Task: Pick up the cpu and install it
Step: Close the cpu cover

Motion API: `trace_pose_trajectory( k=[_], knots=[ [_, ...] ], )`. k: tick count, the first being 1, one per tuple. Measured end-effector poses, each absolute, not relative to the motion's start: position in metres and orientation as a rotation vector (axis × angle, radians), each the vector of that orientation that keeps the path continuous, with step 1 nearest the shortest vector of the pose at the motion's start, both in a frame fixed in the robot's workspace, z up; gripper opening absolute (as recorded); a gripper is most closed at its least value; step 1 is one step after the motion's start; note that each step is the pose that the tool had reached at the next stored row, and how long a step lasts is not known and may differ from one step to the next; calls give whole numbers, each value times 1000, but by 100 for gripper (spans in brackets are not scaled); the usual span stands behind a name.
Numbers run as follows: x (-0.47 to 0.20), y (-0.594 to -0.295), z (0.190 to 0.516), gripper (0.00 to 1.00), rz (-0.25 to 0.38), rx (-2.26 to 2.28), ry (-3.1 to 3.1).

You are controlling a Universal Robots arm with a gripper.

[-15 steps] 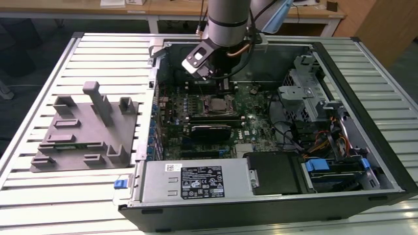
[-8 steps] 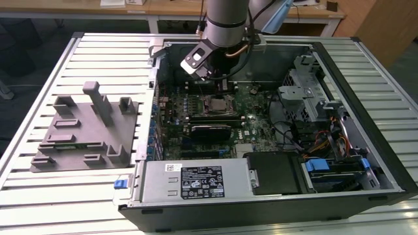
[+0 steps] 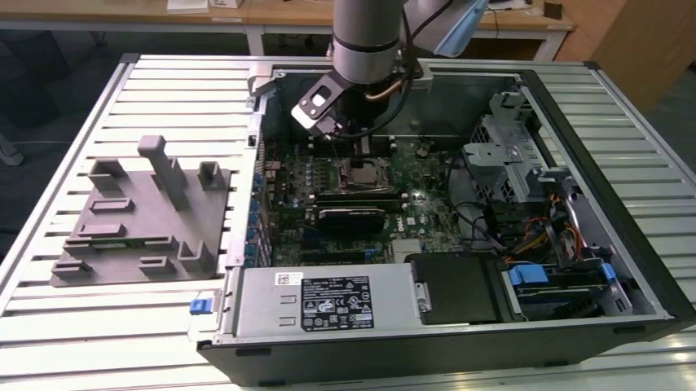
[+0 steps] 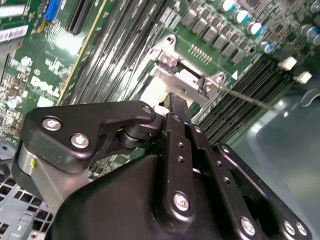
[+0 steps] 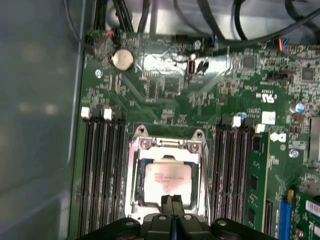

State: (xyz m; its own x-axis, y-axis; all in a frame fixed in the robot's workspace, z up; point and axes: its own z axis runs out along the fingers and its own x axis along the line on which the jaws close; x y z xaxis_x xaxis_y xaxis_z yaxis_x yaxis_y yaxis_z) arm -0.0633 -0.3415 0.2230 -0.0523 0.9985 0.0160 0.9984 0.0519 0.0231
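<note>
Cpu (image 5: 165,180): lying flat inside socket frame (image 5: 131,170) on green board (image 5: 165,95). Tool (image 5: 171,201): narrow, fingers together, holding nothing, poised over one edge of cpu. My note: any press should be light and square, or it may seat crooked.

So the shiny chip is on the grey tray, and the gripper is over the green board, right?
No. The first wrist view shows the cpu in the socket, not on the grey tray. The gripper is over the green board.
</note>
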Motion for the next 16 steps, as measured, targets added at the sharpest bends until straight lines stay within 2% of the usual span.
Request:
trace_pose_trajectory(
  k=[16],
  knots=[
    [-70, -341, 206, 11, 44, 2144, 2290]
  ],
)
